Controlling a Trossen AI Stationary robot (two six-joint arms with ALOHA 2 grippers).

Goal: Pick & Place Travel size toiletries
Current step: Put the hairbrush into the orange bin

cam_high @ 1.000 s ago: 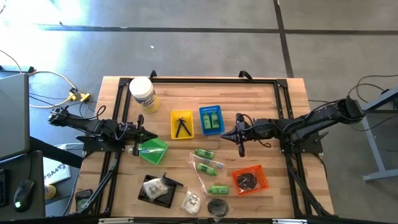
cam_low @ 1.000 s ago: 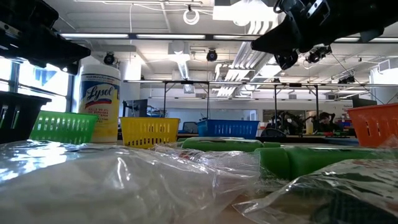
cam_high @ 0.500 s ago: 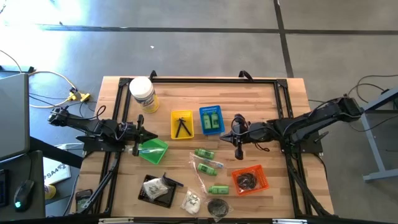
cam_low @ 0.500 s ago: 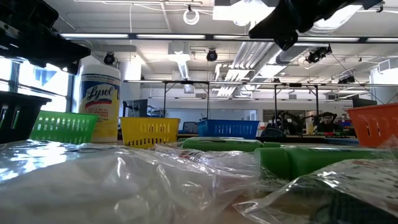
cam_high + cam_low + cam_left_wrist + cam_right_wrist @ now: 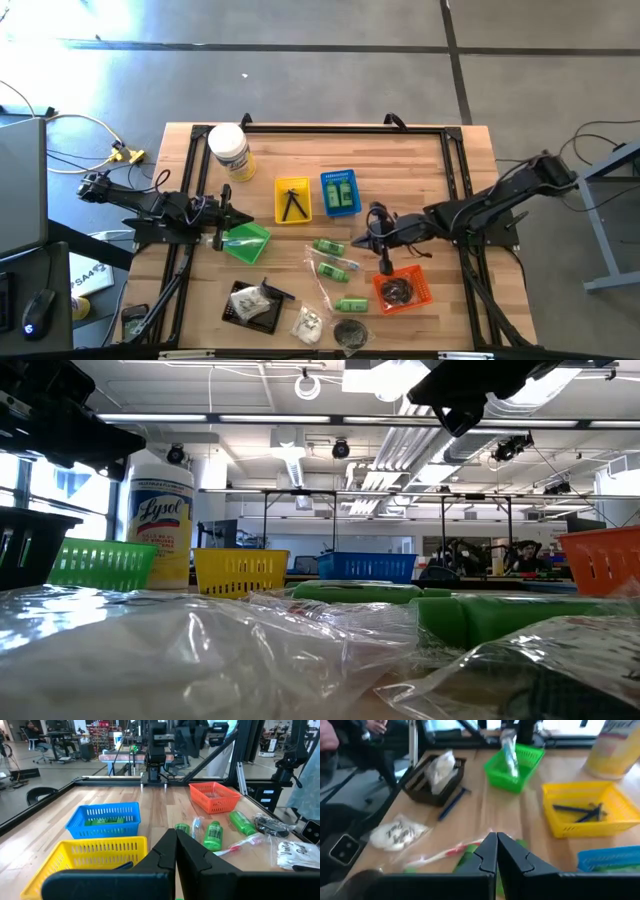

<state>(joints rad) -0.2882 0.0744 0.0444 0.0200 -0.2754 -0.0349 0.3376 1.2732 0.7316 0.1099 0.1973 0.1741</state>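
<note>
**Right arm brought nearer, over the loose green bottles**

Over the last second the right gripper (image 5: 381,243) has been swung from beside the blue basket (image 5: 341,193) toward the near side of the table. It is now held between the green bottles (image 5: 332,257) and the orange basket (image 5: 403,289), its fingers clenched together on nothing. This is judged to be an approach to a loose bottle; no pick has been started.

The toiletries are spread across the table. Nearest lie the white-filled packets (image 5: 308,322), one of them in the black tray (image 5: 250,304). Three green bottles and a long thin packet are left loose at mid-table. Farther off, black pieces lie in the yellow basket (image 5: 292,200) and green bottles in the blue basket.

The left gripper (image 5: 224,222) is parked over the green basket (image 5: 247,241), fingers likewise pressed shut and empty.

Both in the right wrist view and in the high view is a toothbrush-like item seen standing in the green basket (image 5: 515,765). In the low view the near packets (image 5: 180,650) fill the foreground, so the loose bottles are mostly hidden.
</note>
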